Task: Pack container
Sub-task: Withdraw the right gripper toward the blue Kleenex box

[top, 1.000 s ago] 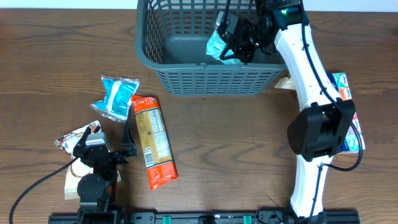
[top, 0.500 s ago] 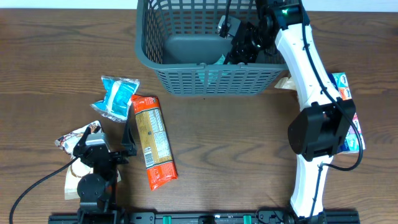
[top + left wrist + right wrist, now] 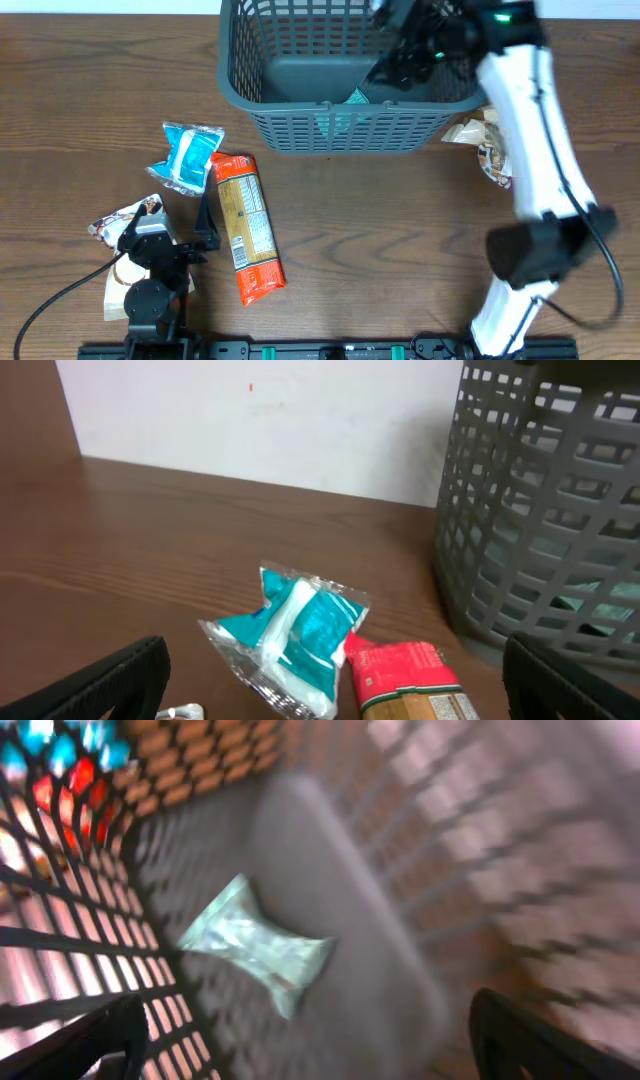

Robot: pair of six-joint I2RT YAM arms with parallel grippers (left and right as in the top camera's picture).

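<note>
The container [image 3: 340,130] is a dark grey slotted basket at the table's far edge. Its wall shows in the left wrist view [image 3: 540,510] and its base in the right wrist view [image 3: 350,890]. A pale teal snack pack [image 3: 355,97] lies loose on that base near the front wall [image 3: 255,945]. My right gripper [image 3: 405,45] hangs open above the basket's right half, nothing between its fingers [image 3: 310,1050]. My left gripper [image 3: 207,225] rests open low at the front left [image 3: 335,700], pointing at a blue-teal pack [image 3: 295,640] and a red-orange pack [image 3: 405,680].
On the table left of the basket lie the blue-teal pack [image 3: 188,155] and the long red-orange pack [image 3: 245,225]. A brown-and-white pack [image 3: 125,220] sits by the left arm. Another snack pack [image 3: 485,140] lies right of the basket, beside the white right arm.
My right gripper has opened and let go of the teal pack, which now lies in the basket. The right arm has lifted and swung right. The left arm has not moved.
</note>
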